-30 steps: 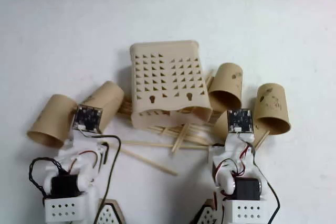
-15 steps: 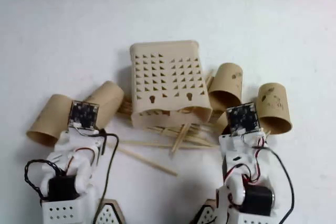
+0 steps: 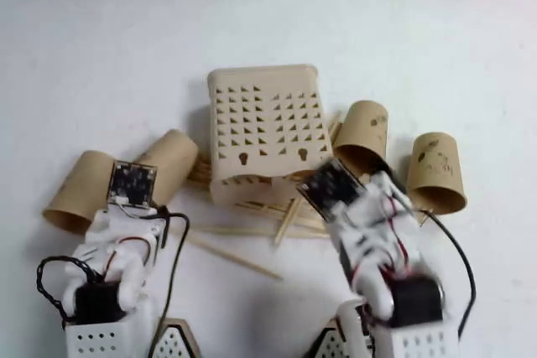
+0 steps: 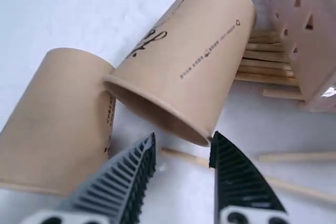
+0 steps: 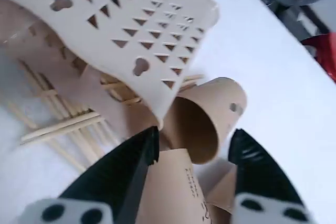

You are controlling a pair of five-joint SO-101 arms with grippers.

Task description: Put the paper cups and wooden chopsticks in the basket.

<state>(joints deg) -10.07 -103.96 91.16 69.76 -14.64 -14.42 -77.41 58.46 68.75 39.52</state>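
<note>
We show the left gripper (image 4: 184,141) parted at the mouth of a sideways paper cup (image 4: 184,61), base toward the basket (image 4: 310,35); right gripper (image 5: 195,132) spread wide.

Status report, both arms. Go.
Both grippers open: left at a paper cup rim, right above another cup by the basket. Basket tipped over, chopsticks partly beneath it. Nothing loaded.

beige basket (image 3: 264,127) tipped over atop wooden chopsticks (image 3: 235,257), brown paper cups (image 3: 436,169) on their sides flanking it
</note>
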